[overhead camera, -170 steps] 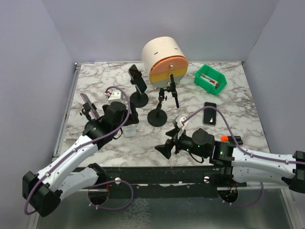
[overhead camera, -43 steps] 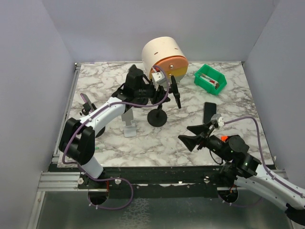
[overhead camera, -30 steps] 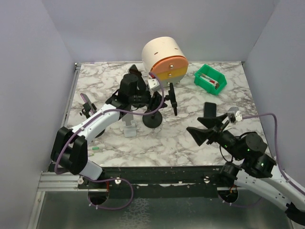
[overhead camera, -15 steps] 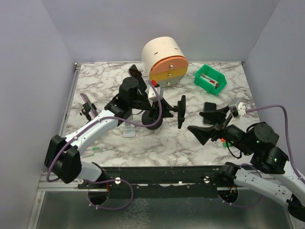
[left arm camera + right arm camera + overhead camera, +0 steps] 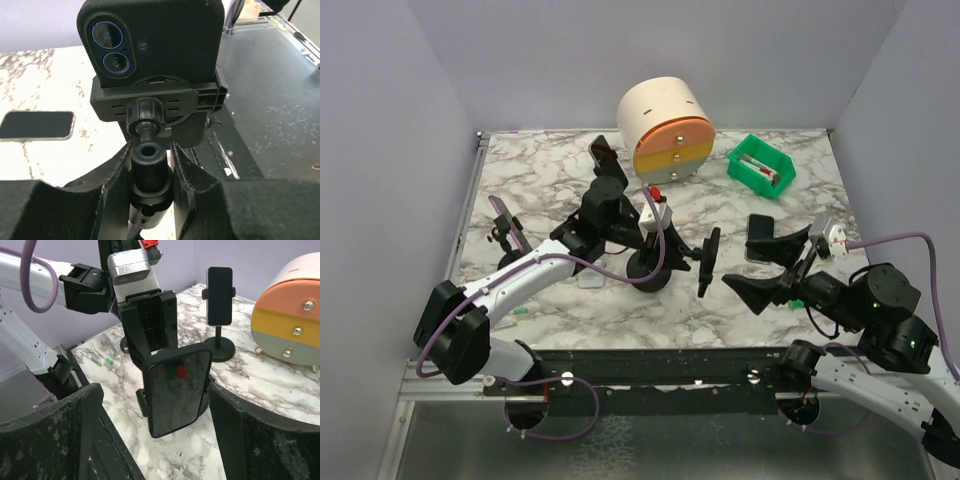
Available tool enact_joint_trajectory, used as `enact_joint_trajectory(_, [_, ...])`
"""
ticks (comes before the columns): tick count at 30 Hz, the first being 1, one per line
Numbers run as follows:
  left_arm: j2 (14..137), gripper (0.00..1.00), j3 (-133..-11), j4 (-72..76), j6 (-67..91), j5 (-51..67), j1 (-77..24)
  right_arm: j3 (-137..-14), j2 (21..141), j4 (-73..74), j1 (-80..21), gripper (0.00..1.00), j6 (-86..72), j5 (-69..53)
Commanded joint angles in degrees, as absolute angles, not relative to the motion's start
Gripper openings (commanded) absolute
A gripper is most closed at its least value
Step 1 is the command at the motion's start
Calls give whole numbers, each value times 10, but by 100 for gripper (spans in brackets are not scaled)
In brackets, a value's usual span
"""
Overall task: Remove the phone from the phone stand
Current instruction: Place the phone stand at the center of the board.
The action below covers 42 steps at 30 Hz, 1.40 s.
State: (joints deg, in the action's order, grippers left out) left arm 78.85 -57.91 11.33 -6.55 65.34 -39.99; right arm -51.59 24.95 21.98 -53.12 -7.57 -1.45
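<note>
While our left claw is pinching the stand stem, our right claw is standing spread, with the phone sitting just ahead of its fingertips, apart.

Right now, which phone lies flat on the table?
The black phone on the marble at right; the tilted phone and rear phone sit in stands.

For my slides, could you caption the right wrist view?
Left gripper holds the stand, offering its phone to the open right gripper.
</note>
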Motion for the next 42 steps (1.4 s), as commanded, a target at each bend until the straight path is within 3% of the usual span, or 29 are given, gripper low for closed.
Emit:
enact_joint_trajectory(1, [764,0,-566,249,-28,693,-429,-528,240,254,-530,91,-60,-22])
enact_joint_trajectory(22, [806,1,-480,319,29,658,-436,-495,223,225,-529,91,-65,-15])
enact_joint_trajectory(26, [797,10,-473,319,29,650,-423,-495,226,225,-530,91,-63,-10])
enact_joint_trajectory(28, [791,21,-468,320,32,643,-411,-491,227,224,-529,91,-63,-4])
enact_joint_trajectory(35, [762,32,-438,320,26,610,-378,-459,227,195,-530,91,-82,20])
enact_joint_trajectory(42, [737,50,-411,320,17,584,-375,-431,251,148,-529,91,-108,3])
